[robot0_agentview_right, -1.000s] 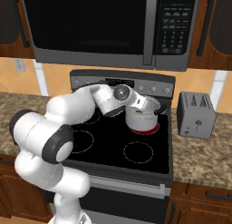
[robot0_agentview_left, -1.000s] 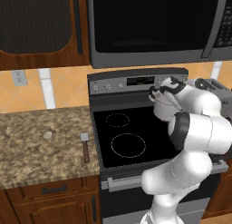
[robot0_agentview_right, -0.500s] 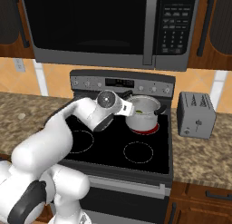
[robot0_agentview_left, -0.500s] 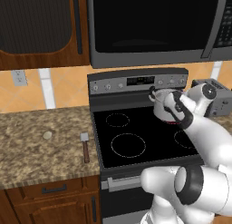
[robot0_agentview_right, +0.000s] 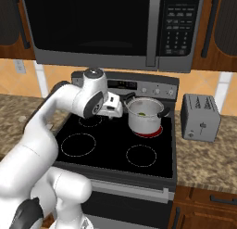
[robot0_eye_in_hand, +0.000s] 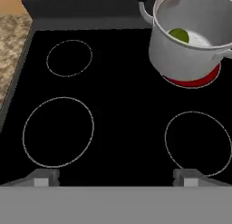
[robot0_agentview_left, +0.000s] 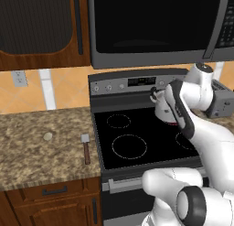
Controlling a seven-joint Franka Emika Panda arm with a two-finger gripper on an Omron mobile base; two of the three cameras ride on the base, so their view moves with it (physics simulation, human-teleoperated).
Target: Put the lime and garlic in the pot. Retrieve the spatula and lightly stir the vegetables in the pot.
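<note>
- Left base view: the pot (robot0_agentview_left: 163, 111) stands on the back right burner of the stove (robot0_agentview_left: 137, 138), mostly hidden behind the white arm. On the granite counter (robot0_agentview_left: 41, 152) left of the stove, the spatula (robot0_agentview_left: 85, 147) lies with its grey blade away from the camera and its wooden handle pointing toward the counter's front edge. The garlic (robot0_agentview_left: 48, 136) sits farther left on the same counter, apart from the spatula. A toaster (robot0_agentview_left: 221, 99) shows behind the arm at right.
- Right base view: the gripper (robot0_agentview_right: 114, 107) hangs above the stove's back left area, just left of the pot (robot0_agentview_right: 146, 115) and not touching it. A small green shape inside the pot is probably the lime (robot0_agentview_right: 141, 114), though it is tiny here. The pot sits on a red-glowing burner (robot0_agentview_right: 148, 131).
- Hand view: the gripper (robot0_eye_in_hand: 116, 177) has its two fingertips (robot0_eye_in_hand: 43, 177) spread wide with nothing between them, over the black cooktop. The lime (robot0_eye_in_hand: 179, 35) rests on the pot's floor near the nearer wall; the pot (robot0_eye_in_hand: 181, 51) is at upper right.
</note>
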